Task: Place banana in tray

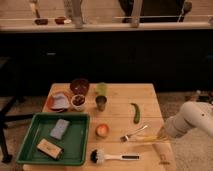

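Camera view: slim yellow banana [147, 140] is held above the table [125, 97], closed hand [162, 133] at its end.

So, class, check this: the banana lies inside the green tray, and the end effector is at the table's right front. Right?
Not quite. The camera view shows the banana held above the wooden table at its right front, outside the green tray; the end effector is indeed there, holding it.

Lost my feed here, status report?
Gripper shut on small yellow banana, grasp holding. Banana held above wooden table, outside large dark green tray. Metal fork lies between.
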Action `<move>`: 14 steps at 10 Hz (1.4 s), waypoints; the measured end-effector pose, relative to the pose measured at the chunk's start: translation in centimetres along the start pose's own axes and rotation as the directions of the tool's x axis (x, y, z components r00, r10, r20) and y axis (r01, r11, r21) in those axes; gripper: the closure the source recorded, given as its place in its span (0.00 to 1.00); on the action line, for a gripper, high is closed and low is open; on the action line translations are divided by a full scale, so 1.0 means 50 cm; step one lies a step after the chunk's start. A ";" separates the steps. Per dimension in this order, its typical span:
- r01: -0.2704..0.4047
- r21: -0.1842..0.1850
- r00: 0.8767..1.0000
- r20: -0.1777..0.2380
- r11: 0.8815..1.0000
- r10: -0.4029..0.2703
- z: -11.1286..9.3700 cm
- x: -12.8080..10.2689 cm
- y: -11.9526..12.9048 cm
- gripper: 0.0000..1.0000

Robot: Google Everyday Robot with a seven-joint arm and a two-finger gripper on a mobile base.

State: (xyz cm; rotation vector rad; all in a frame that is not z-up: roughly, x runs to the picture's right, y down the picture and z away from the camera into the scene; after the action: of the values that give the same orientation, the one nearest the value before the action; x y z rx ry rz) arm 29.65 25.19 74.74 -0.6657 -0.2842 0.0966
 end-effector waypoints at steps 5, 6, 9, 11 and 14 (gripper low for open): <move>0.182 -0.008 0.983 0.027 0.983 -0.182 -0.001 -0.153 -0.011 0.98; 0.214 -0.011 0.976 0.031 0.977 -0.214 0.001 -0.183 -0.015 0.98; 0.286 -0.019 0.957 0.043 0.958 -0.285 0.008 -0.253 -0.023 0.98; 0.285 -0.022 0.958 0.043 0.958 -0.284 0.008 -0.254 -0.021 0.98; 0.283 -0.020 0.958 0.043 0.959 -0.282 0.008 -0.252 -0.021 0.98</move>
State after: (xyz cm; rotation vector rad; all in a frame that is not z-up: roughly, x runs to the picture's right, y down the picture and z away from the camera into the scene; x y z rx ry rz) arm 17.46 22.33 72.80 -0.6435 -0.4172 -0.1685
